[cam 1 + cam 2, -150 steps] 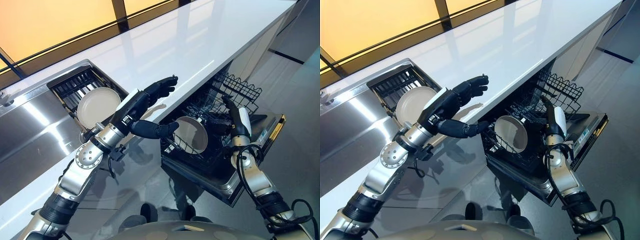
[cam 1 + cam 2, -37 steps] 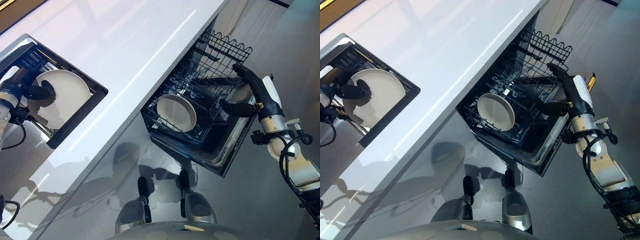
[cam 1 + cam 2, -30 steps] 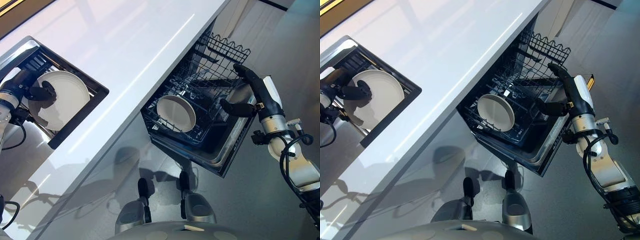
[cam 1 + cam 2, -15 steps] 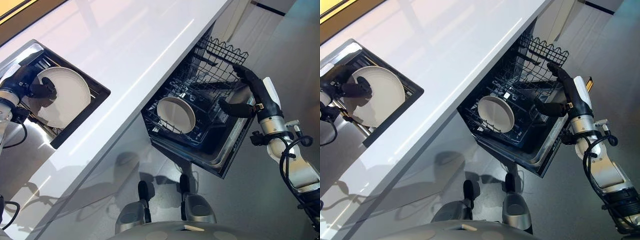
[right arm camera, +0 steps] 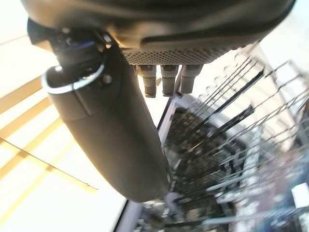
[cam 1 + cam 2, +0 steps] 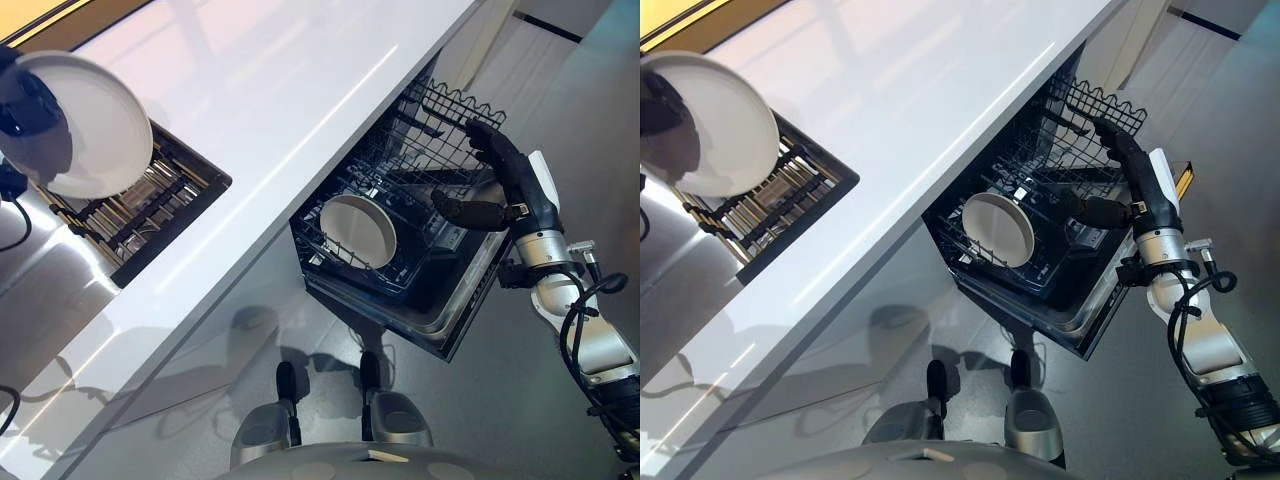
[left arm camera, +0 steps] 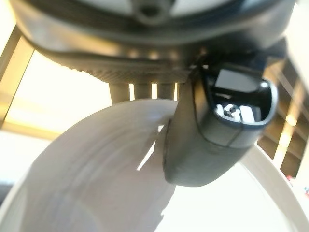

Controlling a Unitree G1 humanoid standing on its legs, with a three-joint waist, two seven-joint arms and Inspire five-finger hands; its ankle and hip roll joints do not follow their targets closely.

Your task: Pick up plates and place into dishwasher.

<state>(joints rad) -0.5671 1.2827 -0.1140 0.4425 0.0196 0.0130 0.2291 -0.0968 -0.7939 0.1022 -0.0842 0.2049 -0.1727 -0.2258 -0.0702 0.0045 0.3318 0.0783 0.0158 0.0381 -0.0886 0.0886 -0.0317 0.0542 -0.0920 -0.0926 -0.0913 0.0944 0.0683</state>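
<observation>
Left eye view showed one plate [image 6: 358, 230] racked in the dishwasher [image 6: 420, 270], my left hand [image 6: 22, 105] pinching a second plate [image 6: 92, 122] above the sink rack [image 6: 150, 205], and my right hand [image 6: 492, 185] spread by the upper basket [image 6: 455, 115].

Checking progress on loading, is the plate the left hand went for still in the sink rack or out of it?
Out. The left hand holds the plate lifted above the sink rack.

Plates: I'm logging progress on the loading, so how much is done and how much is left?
Done: one plate stands in the dishwasher rack. In hand: the left hand holds a second plate in the air above the sink rack, thumb across its face. The right hand is open by the dishwasher rack. Left: carry that plate over and slot it in.
</observation>
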